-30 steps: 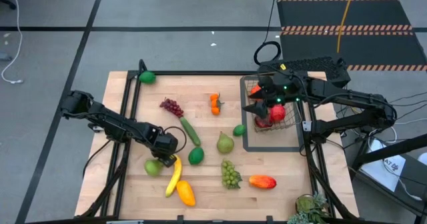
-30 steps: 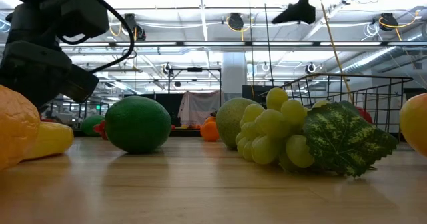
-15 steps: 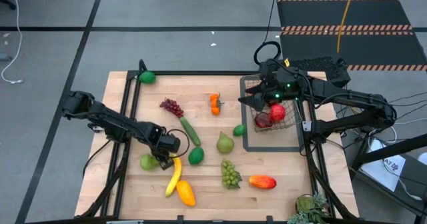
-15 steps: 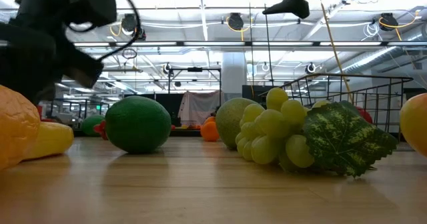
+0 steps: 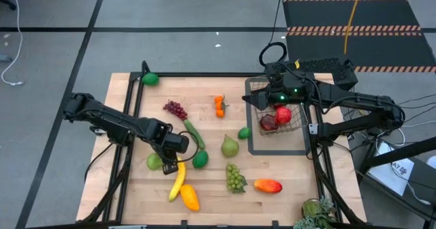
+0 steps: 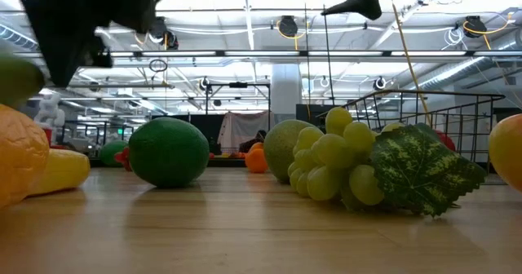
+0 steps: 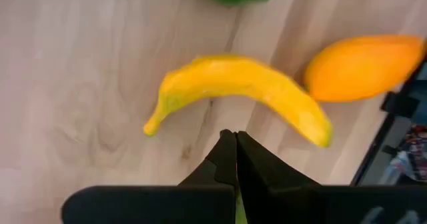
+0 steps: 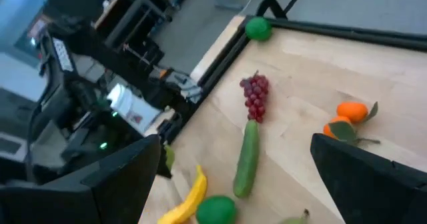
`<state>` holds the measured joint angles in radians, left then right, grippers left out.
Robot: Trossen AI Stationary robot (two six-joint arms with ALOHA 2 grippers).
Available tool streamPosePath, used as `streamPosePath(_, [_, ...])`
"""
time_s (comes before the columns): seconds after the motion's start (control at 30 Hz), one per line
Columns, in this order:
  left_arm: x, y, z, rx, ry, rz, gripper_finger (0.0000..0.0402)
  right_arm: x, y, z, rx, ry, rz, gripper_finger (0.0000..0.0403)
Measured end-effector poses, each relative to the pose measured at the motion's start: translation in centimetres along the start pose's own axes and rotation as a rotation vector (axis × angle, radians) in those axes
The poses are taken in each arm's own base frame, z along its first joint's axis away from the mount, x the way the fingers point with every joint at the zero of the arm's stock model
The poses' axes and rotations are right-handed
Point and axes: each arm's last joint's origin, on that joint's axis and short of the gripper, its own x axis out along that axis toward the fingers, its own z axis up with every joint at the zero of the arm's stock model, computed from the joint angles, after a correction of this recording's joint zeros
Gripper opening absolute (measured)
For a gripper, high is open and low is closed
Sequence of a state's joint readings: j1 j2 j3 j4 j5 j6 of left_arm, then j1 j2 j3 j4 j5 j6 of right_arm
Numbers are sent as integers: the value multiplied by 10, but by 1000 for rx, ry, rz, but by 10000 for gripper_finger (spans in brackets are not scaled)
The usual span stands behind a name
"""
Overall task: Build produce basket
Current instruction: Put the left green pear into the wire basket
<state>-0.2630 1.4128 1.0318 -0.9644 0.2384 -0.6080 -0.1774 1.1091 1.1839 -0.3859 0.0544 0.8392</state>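
My left gripper [image 5: 165, 159] is over the table's near left part, shut on a light green fruit [image 5: 154, 161], which shows blurred above the tabletop in the low view [image 6: 11, 78]. Below it lie a yellow banana [image 7: 240, 91], a yellow-orange mango [image 7: 363, 67] and a green lime [image 5: 199, 159]. My right gripper [image 5: 257, 101] is open and empty above the left rim of the wire basket [image 5: 278, 99]. The basket stands on a flat dark tray frame [image 5: 276, 149] and holds three red fruits [image 5: 282, 114]. My left gripper points down from above. A sliver of the light green fruit [image 7: 239, 215] shows between its closed fingers [image 7: 227, 161]. The gripper hides which part of the fruit it has. The fruit is lifted clear of the table.
On the table lie a cucumber [image 5: 194, 133], purple grapes [image 5: 176, 109], oranges [image 5: 219, 105], a pear [image 5: 229, 146], a small lime [image 5: 244, 133], green grapes [image 5: 236, 178], a red-orange mango [image 5: 268, 185] and a green fruit at the far left corner [image 5: 150, 79].
My left gripper has lifted the light green fruit off the table and carried it a little toward the far and right edges. My right gripper has risen a little higher above the basket, with the red fruits still inside.
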Motion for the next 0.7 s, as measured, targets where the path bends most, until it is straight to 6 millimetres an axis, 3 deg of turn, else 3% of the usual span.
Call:
streamPosePath(0.33, [-73, -21, 27, 135, -235, 4, 0, -3, 19, -9, 55, -107, 35, 380])
streamPosePath(0.7, [-150, -13, 53, 186, -510, -36, 0, -7, 32, -26, 37, -92, 45, 380])
